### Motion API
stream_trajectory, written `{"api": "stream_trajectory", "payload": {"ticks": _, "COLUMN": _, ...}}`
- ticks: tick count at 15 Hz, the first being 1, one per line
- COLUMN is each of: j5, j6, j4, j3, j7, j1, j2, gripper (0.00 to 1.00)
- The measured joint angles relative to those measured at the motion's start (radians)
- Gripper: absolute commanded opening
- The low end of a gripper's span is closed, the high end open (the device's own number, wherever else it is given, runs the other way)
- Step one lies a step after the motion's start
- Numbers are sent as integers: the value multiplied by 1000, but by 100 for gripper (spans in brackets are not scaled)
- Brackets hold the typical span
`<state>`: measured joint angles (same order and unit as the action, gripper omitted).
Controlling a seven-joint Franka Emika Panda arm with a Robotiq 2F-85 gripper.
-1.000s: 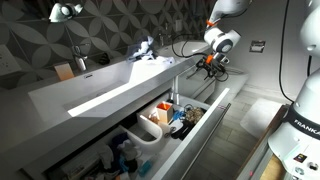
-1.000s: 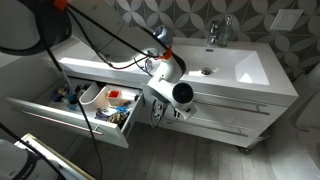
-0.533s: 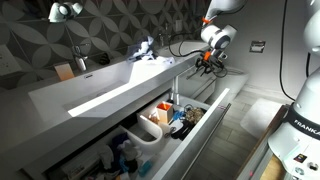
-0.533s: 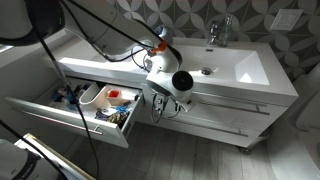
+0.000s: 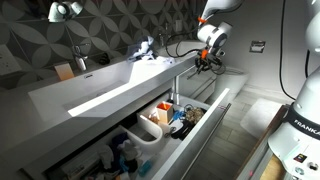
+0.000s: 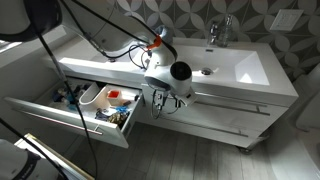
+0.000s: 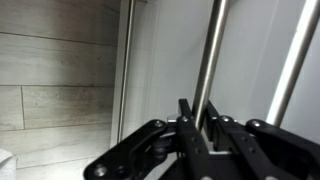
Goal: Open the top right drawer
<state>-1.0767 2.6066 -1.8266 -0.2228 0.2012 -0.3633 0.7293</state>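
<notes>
The top right drawer (image 6: 235, 98) is a shallow pale-grey front under the white sink top, and it looks closed. A thin metal bar (image 7: 208, 60) runs along it. My gripper (image 7: 203, 125) is shut on this bar, one black finger on each side. In both exterior views the gripper (image 6: 165, 98) (image 5: 207, 62) sits at the drawer's left end, just below the counter edge. A second metal bar (image 7: 295, 50) runs parallel to the right in the wrist view.
A deeper drawer (image 6: 45, 115) stands pulled out on the vanity's other half, holding an orange-and-white box, cables and other small items. A faucet (image 6: 216, 30) stands on the sink top (image 6: 250, 68). Cables hang from the arm. Wood-look floor (image 7: 60, 95) lies below.
The jaws have gone from open to shut on the metal bar. The gripper has shifted slightly up, closer to the counter edge.
</notes>
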Motion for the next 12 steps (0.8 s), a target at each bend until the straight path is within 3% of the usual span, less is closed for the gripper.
{"api": "stream_trajectory", "payload": {"ticks": 12, "j5": 25, "j6": 49, "j4": -80, "j3": -2, "j7": -33, "j1": -4, "j2": -45, "gripper": 4}}
